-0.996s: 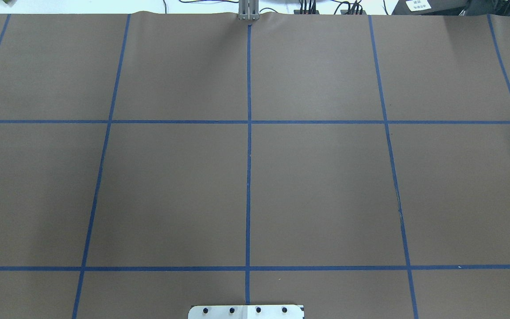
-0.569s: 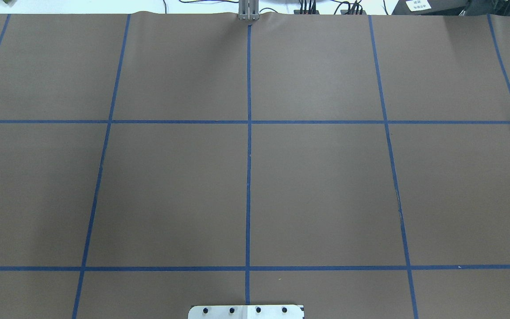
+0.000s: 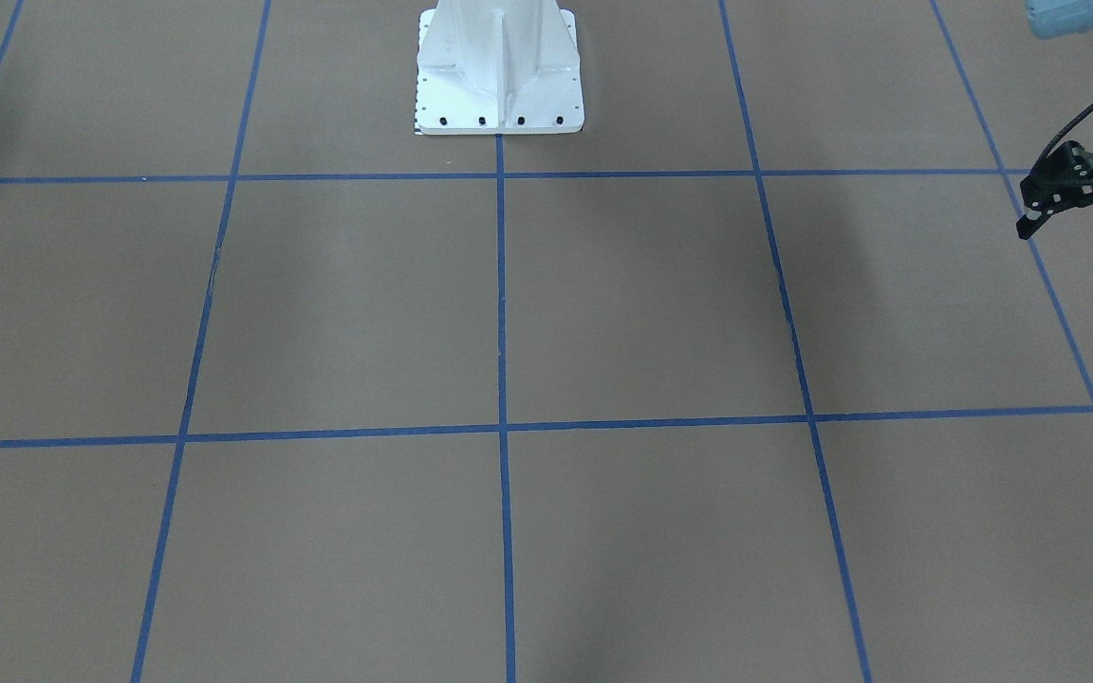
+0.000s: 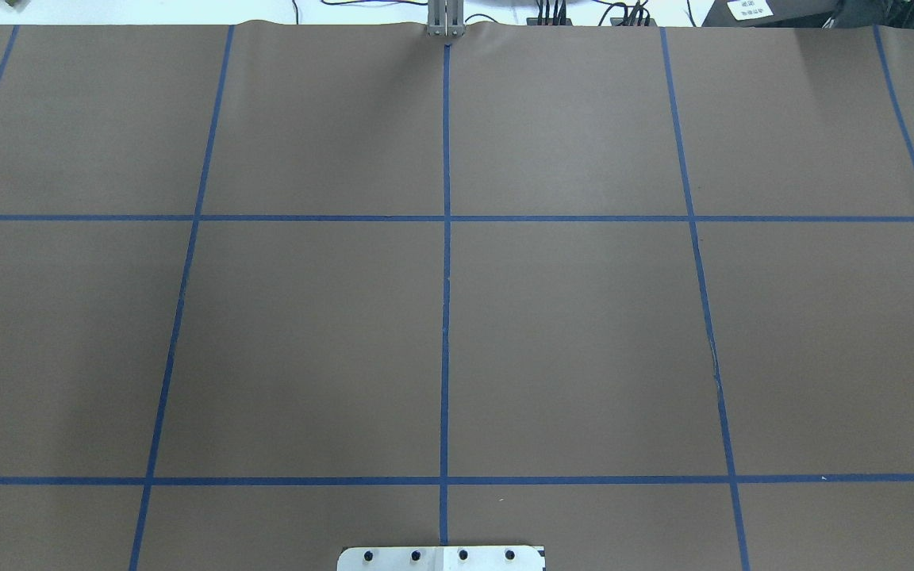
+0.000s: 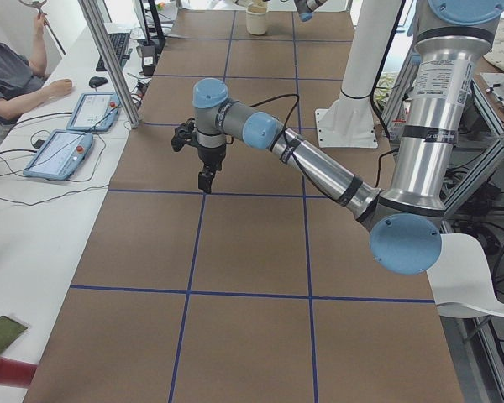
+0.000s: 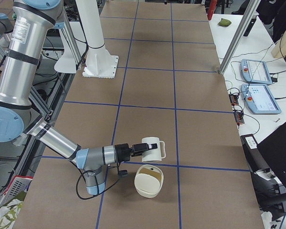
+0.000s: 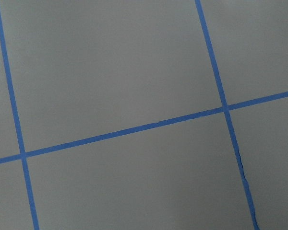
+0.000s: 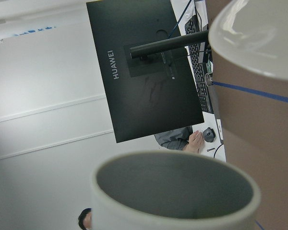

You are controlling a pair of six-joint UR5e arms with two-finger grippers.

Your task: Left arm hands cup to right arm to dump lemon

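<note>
The white cup lies on its side in the air at the tip of my right gripper, mouth toward a cream bowl just below it. That gripper is closed on the cup. The right wrist view looks straight over the cup's grey inside, where no lemon shows, with the bowl's rim at the upper right. I cannot tell whether lemon lies in the bowl. My left gripper hangs open and empty above the mat, far from the cup, fingers pointing down.
A brown mat with a blue tape grid covers the table. The white pedestal stands at the robot's side. A person sits at a side desk with pendants. More pendants and a monitor flank the cup's end.
A black tip at the overhead view's left edge has crept slightly upward and slightly further into view. My right gripper has turned and moved a little with the cup.
</note>
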